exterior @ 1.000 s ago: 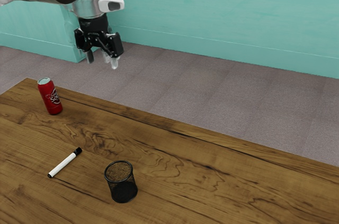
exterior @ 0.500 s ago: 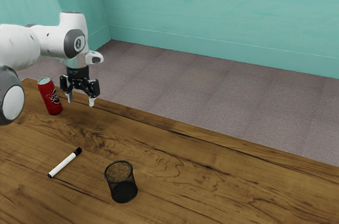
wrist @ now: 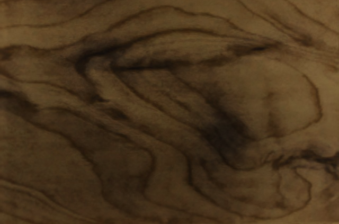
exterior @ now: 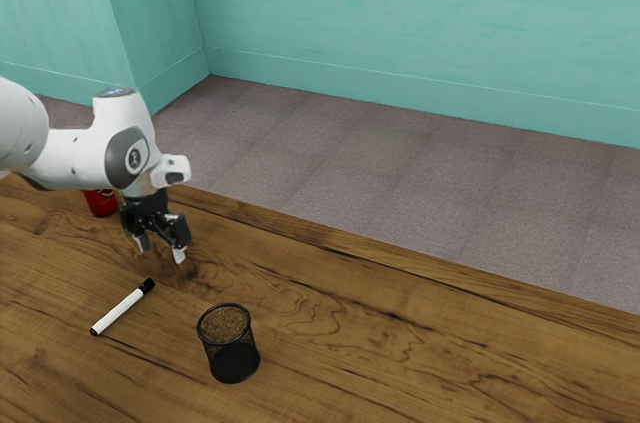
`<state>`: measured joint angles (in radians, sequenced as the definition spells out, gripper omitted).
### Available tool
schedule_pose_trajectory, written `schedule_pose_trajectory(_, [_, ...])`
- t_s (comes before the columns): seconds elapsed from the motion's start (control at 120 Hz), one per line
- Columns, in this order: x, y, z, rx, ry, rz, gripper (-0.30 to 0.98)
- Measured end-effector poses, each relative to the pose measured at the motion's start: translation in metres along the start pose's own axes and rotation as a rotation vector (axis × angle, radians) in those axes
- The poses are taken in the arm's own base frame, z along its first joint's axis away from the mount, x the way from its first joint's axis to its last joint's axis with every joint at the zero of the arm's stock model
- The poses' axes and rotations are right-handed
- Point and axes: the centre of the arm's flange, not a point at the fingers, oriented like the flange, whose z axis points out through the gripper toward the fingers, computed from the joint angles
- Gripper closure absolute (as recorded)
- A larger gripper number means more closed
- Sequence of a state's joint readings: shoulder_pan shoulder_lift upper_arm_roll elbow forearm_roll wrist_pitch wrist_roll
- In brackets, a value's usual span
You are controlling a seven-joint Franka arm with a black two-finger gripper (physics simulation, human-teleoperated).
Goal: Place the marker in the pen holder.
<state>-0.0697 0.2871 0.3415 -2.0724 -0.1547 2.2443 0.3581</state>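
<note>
My gripper [exterior: 160, 252] hangs low over the table in the exterior view, its two fingers apart with nothing between them. The marker [exterior: 121, 311], white with a black cap, lies flat on the wood, nearer the camera than the gripper. To its right in the exterior view stands the pen holder [exterior: 230, 345], an upright black mesh cup. Bare wood grain lies beneath my hand in the wrist view.
A red can [exterior: 101, 203] stands behind the hand, partly covered by the arm in the exterior view. The wooden table [exterior: 400, 353] has its far edge beyond the gripper, with grey floor and a teal wall behind.
My arm has come down toward the table and closer to the marker, and it now hides the upper part of the can. Marker and pen holder have stayed where they were.
</note>
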Motion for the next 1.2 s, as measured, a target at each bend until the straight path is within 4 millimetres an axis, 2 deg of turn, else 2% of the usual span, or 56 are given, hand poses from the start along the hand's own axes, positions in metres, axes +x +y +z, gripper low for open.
schedule_pose_trajectory(0.325, [0.004,-0.022,0.01,0.062,0.063,0.072,0.02])
schedule_pose_trajectory(0.508, [0.001,-0.021,0.016,0.057,0.043,0.105,0.02])
schedule_pose_trajectory(1.1, [-0.027,-0.014,0.047,-0.035,-0.192,0.172,0.03])
schedule_pose_trajectory(1.2, [-0.028,-0.014,0.048,-0.032,-0.204,0.183,0.06])
